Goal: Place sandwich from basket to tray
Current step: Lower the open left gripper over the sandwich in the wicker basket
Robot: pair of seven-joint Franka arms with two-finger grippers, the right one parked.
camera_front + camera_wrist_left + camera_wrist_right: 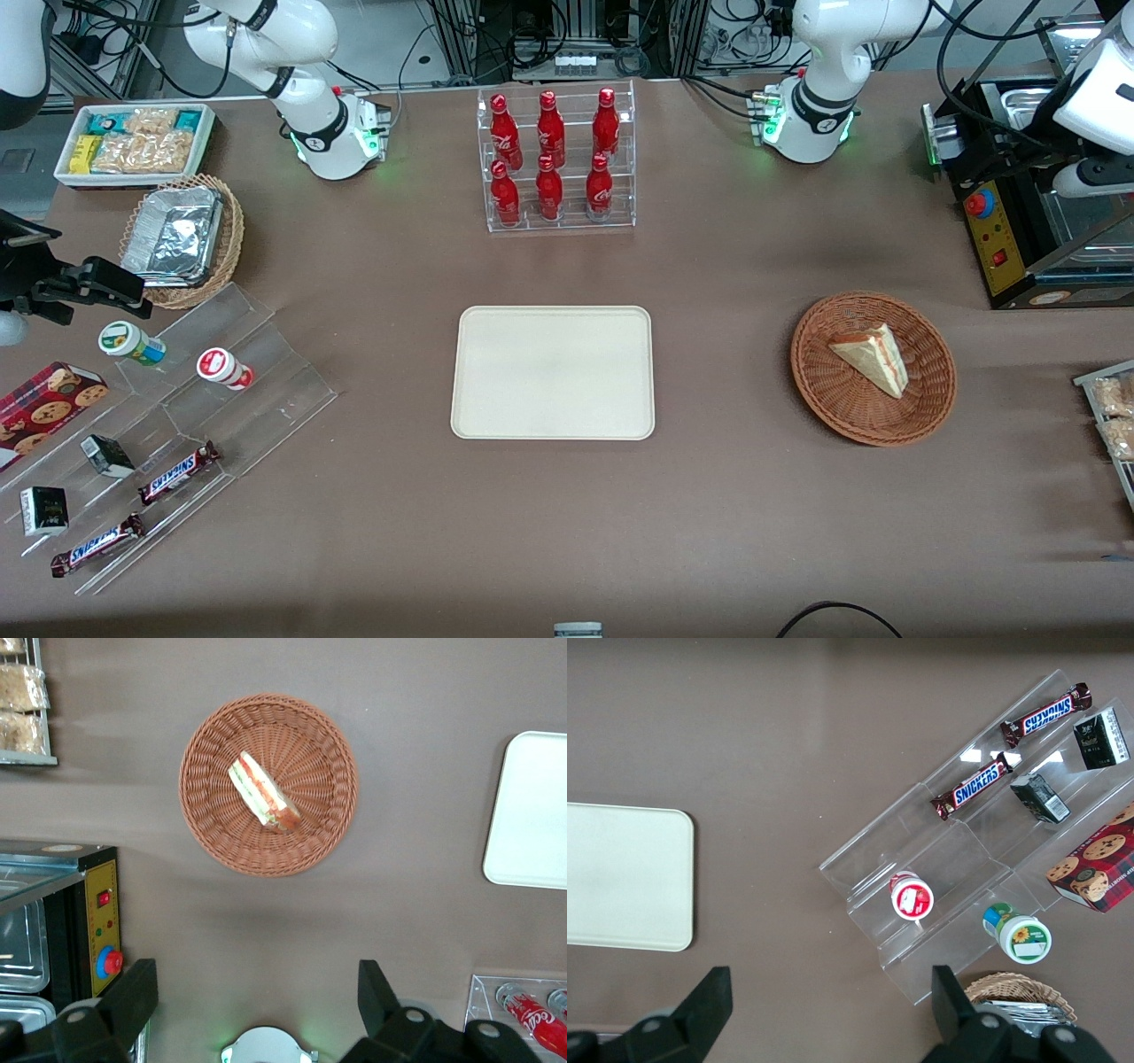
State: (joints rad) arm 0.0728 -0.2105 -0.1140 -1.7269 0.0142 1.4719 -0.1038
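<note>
Tray point(553, 372) sits mid-worktop, bare. Sandwich point(872, 356) lies in basket point(873, 368), toward working arm's end. Gripper point(257, 1010) hangs above w/ jaws wide. I descend centred, pinch across bread faces, squeeze lightly.

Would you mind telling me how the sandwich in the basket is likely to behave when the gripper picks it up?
The sandwich looks soft, so it may squash. Its filling layers could slide apart. It stands on its edge in the basket, but it seems unlikely to roll. The gripper, open, hangs above the table beside the basket.
</note>
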